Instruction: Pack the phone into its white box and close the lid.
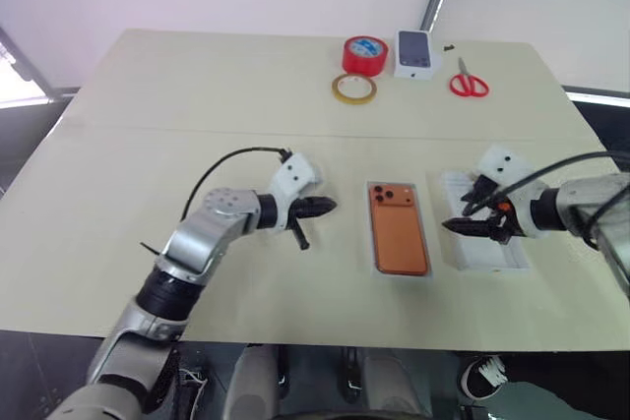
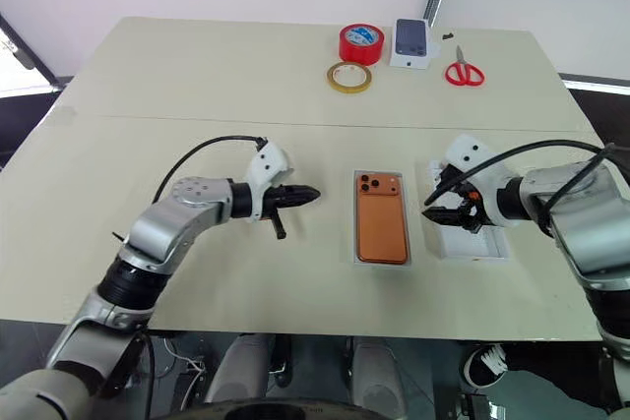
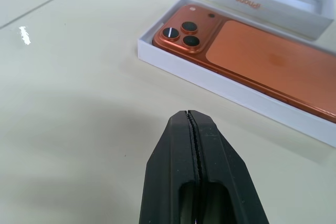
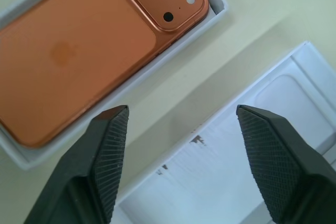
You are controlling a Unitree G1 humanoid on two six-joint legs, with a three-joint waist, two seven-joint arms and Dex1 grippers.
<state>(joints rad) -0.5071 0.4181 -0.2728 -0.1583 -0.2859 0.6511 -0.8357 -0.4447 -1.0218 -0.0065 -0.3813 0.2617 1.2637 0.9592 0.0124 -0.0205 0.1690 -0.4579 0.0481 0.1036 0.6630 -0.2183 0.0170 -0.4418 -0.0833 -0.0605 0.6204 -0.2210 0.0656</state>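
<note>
Phone [image 1: 399, 228], a flat orange smartphone lying back-up with its dark camera cluster toward 12 o'clock, sat inside the shallow white cardboard box base [image 1: 374, 265] near the centre of the pale beige table [image 1: 197, 95]. Left gripper [image 1: 328, 207], at 9 o'clock of the box, was clenched on nothing, its tips apart from the box wall. Right gripper [image 4: 181, 153] hung released above the upturned white box lid [image 1: 492, 253], which lay just beside the base at 3 o'clock.
</note>
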